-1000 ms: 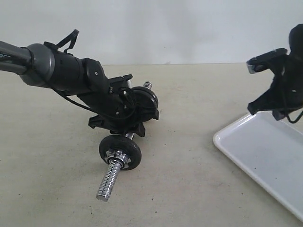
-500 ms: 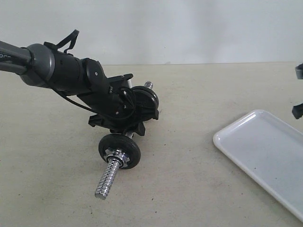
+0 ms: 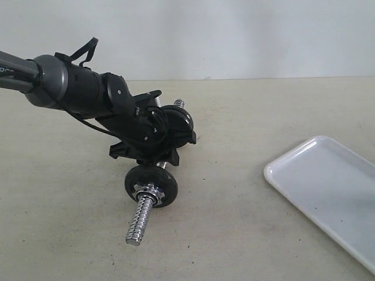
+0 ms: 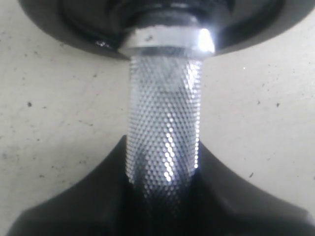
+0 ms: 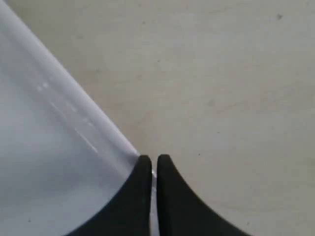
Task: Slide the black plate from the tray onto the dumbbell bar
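Black right arm had gone from exterior view; right gripper (image 5: 153, 164) closed above tray (image 5: 74, 88) rim. Left gripper (image 3: 149, 155) clamped dumbbell bar (image 3: 140, 219), black plate (image 3: 179, 120) just beside its fingers (image 4: 74, 211).

Grey-black arm (image 3: 73, 88), loose black cable (image 3: 88, 122)

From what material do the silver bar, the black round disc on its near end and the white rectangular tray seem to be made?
Silver knurled dumbbell bar: likely chromed steel; bright mirror glints on a fine diamond pattern.
Black round weight disc: probably painted cast iron; dark, slightly glossy, with a thick rim.
White rectangular tray: seemingly glossy plastic or melamine; smooth surface with soft reflections.
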